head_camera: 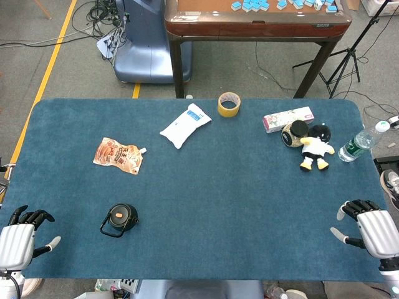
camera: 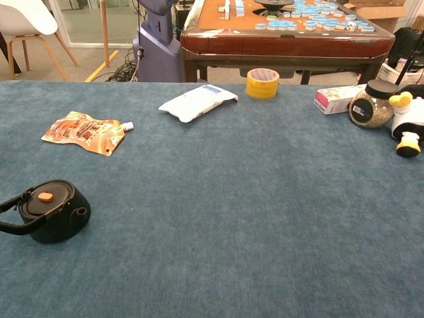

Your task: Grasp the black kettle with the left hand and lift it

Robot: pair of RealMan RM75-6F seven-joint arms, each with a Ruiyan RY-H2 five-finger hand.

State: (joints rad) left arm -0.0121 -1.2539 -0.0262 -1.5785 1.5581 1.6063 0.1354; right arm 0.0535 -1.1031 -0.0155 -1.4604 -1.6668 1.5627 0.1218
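While both hands sit at the near corners of the blue table cover (head_camera: 206,187), we see the black kettle (head_camera: 120,219) standing untouched on the near-left part of the cover, upright, lid on with an orange knob on top. Its handle loops off to the left in both views, and in the chest view a small spout hole faces the camera. Our left hand (head_camera: 24,233) is at the near-left edge, well apart from the kettle, fingers spread and holding nothing. Our right hand (head_camera: 366,225) is at the near-right edge, fingers likewise apart and empty. Neither hand shows in the chest view. Further back on the left lies an orange snack pouch (head_camera: 118,155), flat, with its spout pointing right. A white packet (head_camera: 185,125) lies toward the far middle, with a yellow tape roll (head_camera: 229,104) just behind it near the far edge. At the far right we have a long flat box (head_camera: 288,118), a glass jar (head_camera: 294,134) with a black lid, a plush toy (head_camera: 316,147) touching the jar, and a plastic bottle (head_camera: 363,141) standing near the right edge.
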